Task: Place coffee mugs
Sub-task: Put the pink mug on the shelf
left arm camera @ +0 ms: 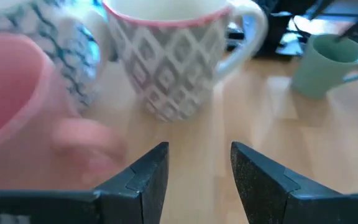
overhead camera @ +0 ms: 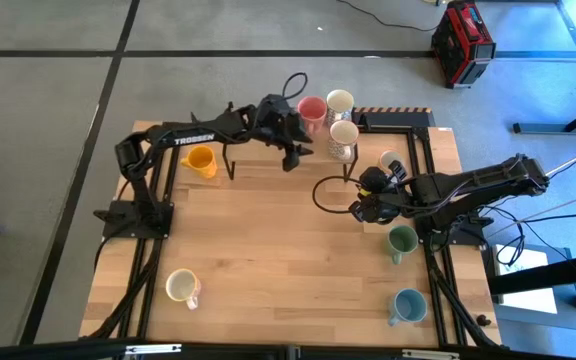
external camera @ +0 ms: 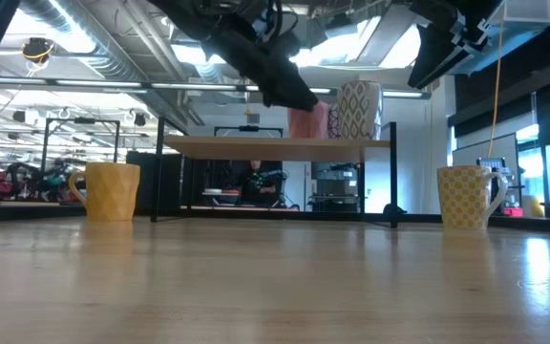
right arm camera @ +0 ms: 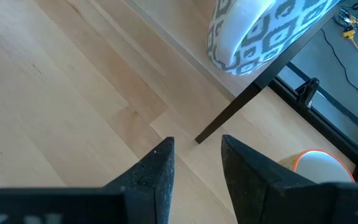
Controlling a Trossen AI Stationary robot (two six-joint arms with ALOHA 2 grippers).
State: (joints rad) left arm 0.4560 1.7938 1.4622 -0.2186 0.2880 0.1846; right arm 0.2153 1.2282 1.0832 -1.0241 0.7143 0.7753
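Pink mug [overhead camera: 311, 108] and two patterned mugs [overhead camera: 343, 134] stand empty on shelf [overhead camera: 388, 122].

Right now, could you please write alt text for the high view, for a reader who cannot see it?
Seen from above, the left gripper, open and empty, hovers beside a pink mug and two white patterned mugs on a raised shelf at the wooden table's far edge. The right gripper, also empty, hangs nearby; orange-yellow, cream, green and light blue mugs stand around the table.
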